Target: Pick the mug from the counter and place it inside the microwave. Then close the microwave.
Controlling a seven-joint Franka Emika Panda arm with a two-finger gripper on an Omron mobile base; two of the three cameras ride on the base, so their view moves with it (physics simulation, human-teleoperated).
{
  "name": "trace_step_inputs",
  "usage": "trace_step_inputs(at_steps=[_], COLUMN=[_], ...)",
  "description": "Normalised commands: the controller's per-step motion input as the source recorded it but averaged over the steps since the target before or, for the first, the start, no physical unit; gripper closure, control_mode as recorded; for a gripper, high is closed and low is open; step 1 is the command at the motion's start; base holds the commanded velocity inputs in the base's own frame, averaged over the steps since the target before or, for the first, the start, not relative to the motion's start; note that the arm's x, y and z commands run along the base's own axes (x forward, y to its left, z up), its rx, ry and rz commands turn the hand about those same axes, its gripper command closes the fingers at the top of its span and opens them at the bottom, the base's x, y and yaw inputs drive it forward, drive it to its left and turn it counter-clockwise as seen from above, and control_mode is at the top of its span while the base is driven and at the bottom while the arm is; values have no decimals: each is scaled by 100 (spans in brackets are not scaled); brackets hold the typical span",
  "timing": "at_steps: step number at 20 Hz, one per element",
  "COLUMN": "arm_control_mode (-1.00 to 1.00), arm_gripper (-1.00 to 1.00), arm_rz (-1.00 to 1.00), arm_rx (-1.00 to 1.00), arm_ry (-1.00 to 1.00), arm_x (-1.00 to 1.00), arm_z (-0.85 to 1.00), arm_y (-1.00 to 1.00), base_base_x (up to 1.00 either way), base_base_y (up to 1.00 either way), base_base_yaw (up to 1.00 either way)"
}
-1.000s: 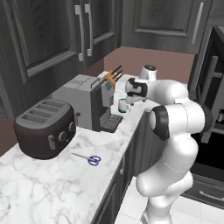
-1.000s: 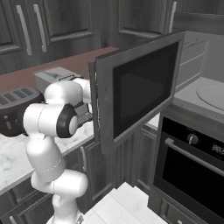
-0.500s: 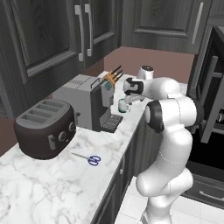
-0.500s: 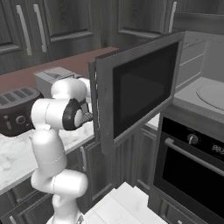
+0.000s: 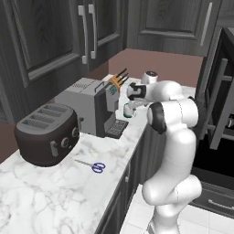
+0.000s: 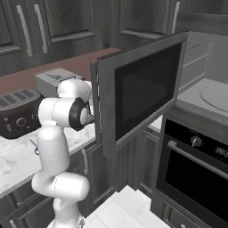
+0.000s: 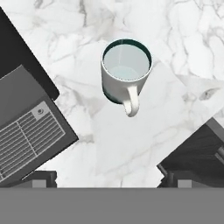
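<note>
The mug point(image 7: 125, 72), pale with a teal rim, stands upright and empty on the white marble counter point(image 7: 131, 144), its handle pointing toward the hand. My gripper point(image 7: 109, 181) hangs above it, open, with the dark fingertips point(image 7: 41, 178) wide apart and clear of the mug. From the left base view the gripper point(image 5: 132, 105) sits just over the mug point(image 5: 128, 112), beside the coffee machine. The microwave point(image 6: 202, 87) is at the right with its door point(image 6: 142, 91) swung wide open, showing the light interior and round turntable point(image 6: 217, 95).
A grey coffee machine point(image 5: 89, 107) with its drip tray point(image 7: 26, 135) stands close left of the mug. A dark toaster point(image 5: 45, 135), blue scissors point(image 5: 93, 166) and a knife block point(image 5: 119, 78) share the counter. An oven point(image 6: 196, 173) sits under the microwave.
The arm has drawn its elbow in and the hand has come slightly lower over the mug. The jaws stayed open and the mug has not moved.
</note>
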Motion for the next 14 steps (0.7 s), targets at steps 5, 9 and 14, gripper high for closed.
trace_step_inputs(at_steps=[5, 9, 14], arm_control_mode=[-100, -100, -100], arm_gripper=[-100, -100, -100], arm_rz=[3, 2, 2], arm_rx=[0, 0, 0], arm_ry=[0, 0, 0], arm_x=[24, 40, 37], arm_z=[-9, -11, -7], arm_y=[0, 0, 0], base_base_x=[0, 0, 0], base_base_y=[0, 0, 0], base_base_yaw=[0, 0, 0])
